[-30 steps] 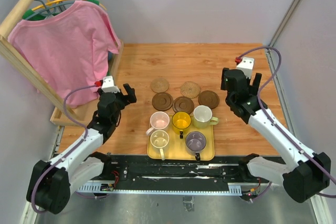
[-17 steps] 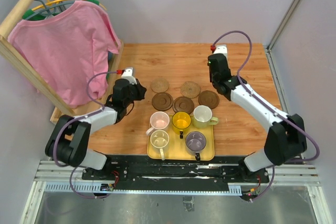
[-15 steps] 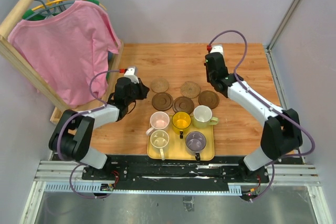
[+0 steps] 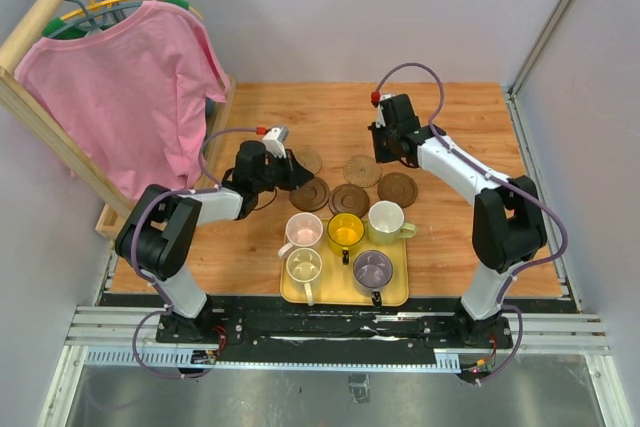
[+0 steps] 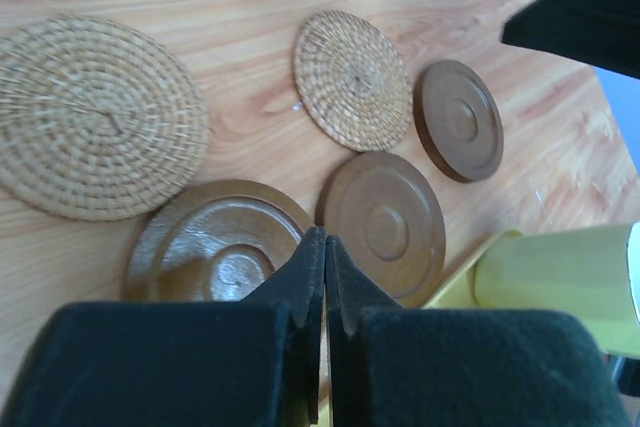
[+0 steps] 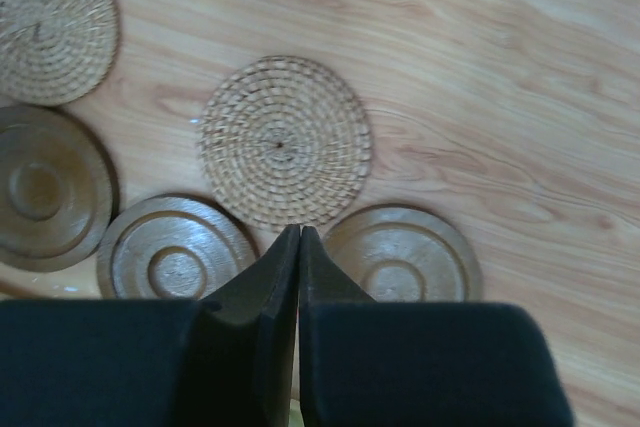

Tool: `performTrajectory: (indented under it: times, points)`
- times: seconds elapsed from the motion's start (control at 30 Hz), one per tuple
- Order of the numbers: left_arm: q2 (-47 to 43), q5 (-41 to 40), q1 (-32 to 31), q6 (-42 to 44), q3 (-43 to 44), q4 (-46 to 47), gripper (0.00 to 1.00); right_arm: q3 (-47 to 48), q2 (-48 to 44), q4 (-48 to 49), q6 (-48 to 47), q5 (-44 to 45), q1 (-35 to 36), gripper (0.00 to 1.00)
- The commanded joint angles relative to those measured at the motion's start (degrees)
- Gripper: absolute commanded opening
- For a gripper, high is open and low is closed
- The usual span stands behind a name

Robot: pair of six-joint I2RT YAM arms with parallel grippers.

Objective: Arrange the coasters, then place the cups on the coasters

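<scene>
Five coasters lie in a cluster: two tan woven ones (image 4: 308,158) (image 4: 362,169) and three dark brown ringed ones (image 4: 310,194) (image 4: 350,200) (image 4: 397,188). My left gripper (image 4: 293,171) is shut and empty, its tips (image 5: 324,242) held above the back edge of the leftmost brown coaster. My right gripper (image 4: 388,154) is also shut on nothing; its tips (image 6: 300,232) hang over the near edge of a woven coaster (image 6: 285,140). The cups stand on the yellow tray (image 4: 342,292): pink (image 4: 304,231), yellow (image 4: 346,231), white (image 4: 385,219), cream (image 4: 303,265), grey-purple (image 4: 372,268).
A pink shirt (image 4: 125,87) hangs on a wooden rack (image 4: 130,219) along the table's left side. Grey walls close off the back and right. The right arm's black body (image 5: 590,7) shows in the left wrist view's top right corner.
Both arms have swung in from the table's sides to the coaster cluster. Both grippers went from open to shut.
</scene>
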Motion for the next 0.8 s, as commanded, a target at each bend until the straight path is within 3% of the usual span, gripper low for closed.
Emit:
performTrajectory:
  times: [0.0,0.23,0.77]
  points:
    - [-0.37,1.97,-2.15,0.74,0.82,-1.75,0.0,2.86,2.76,-3.34,1.33,-10.58,-0.34,0.03]
    - [2.09,-1.01,-3.28,1.48,2.4,-8.88,0.01,2.66,6.29,-4.68,3.52,-17.43,0.03,0.04]
    - [7.29,-10.35,-4.17,5.64,10.16,-23.33,0.01,7.74,13.7,-13.26,1.94,-15.09,4.29,0.03]
